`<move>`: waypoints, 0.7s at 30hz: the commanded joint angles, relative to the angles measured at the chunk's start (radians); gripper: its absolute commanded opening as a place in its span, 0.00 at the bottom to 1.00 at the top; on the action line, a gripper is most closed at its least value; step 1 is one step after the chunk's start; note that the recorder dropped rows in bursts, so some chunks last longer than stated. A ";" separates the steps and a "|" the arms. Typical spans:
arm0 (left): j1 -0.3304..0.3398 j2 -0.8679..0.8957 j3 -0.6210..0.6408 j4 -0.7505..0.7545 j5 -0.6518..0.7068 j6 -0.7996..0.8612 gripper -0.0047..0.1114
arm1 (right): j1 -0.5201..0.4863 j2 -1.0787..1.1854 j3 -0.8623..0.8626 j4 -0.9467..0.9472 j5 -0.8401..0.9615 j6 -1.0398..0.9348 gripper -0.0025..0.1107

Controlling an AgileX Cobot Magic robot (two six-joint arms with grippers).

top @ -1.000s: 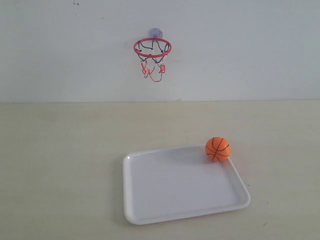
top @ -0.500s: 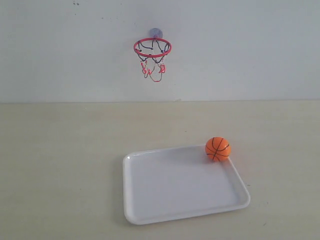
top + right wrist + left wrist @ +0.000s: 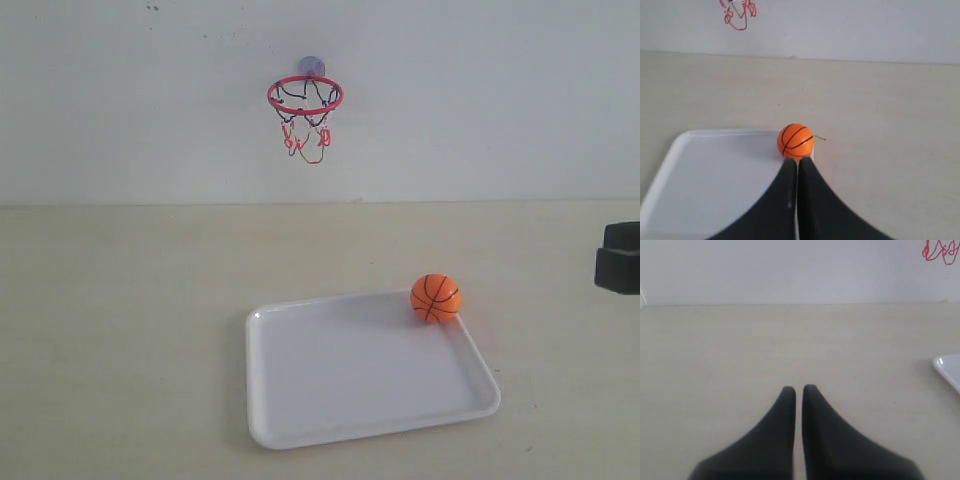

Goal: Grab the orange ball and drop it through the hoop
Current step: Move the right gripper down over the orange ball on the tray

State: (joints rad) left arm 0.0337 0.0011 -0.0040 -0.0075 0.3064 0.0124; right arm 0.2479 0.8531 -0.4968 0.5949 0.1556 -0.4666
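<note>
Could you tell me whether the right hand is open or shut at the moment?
Shut: the right hand has its fingers pressed together, with nothing between them.

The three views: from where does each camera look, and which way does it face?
Exterior: raised, in front of the table, facing the wall; sees hoop, tray, ball; a dark piece of right arm at the edge.
Left wrist: low over bare table, facing the wall; left gripper shut.
Right wrist: above the tray, facing ball and wall; right gripper shut.
Shared: exterior and right wrist show the ball; all three show some tray and hoop.
</note>
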 commanded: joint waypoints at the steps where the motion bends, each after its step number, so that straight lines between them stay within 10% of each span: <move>1: 0.004 -0.001 0.004 -0.012 -0.007 -0.005 0.08 | 0.003 0.031 -0.010 0.031 -0.185 0.016 0.02; 4: 0.004 -0.001 0.004 -0.012 -0.007 -0.005 0.08 | 0.003 0.093 -0.064 0.028 -0.252 0.020 0.02; 21: 0.004 -0.001 0.004 -0.012 -0.007 -0.005 0.08 | 0.020 1.079 -1.174 -0.493 0.900 0.355 0.07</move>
State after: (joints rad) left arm 0.0337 0.0011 -0.0040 -0.0075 0.3064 0.0124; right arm 0.2520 1.8900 -1.5844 0.1254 0.9960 -0.1269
